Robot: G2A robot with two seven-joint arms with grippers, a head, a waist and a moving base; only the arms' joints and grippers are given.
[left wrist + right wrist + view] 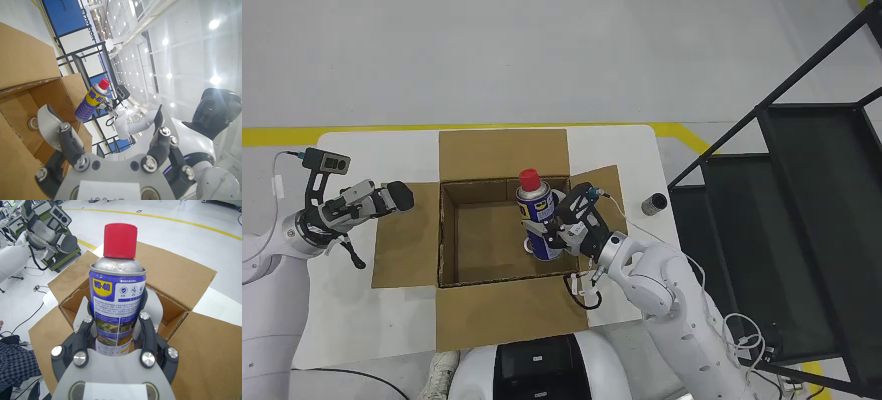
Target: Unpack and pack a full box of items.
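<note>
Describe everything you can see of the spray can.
The spray can is a blue and yellow metal cylinder with a bare silvery shoulder, a red plastic cap and a printed label. It is held cap up, the right hand shut around its lower body, above the open cardboard box.

Robot lab hall: yellow floor line (272,134), ceiling lights (165,41).

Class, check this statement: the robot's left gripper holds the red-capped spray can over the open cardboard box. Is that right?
No. It is the right gripper that holds the spray can over the cardboard box, as the right wrist view shows. The left gripper is open and empty. The rest stands.
</note>
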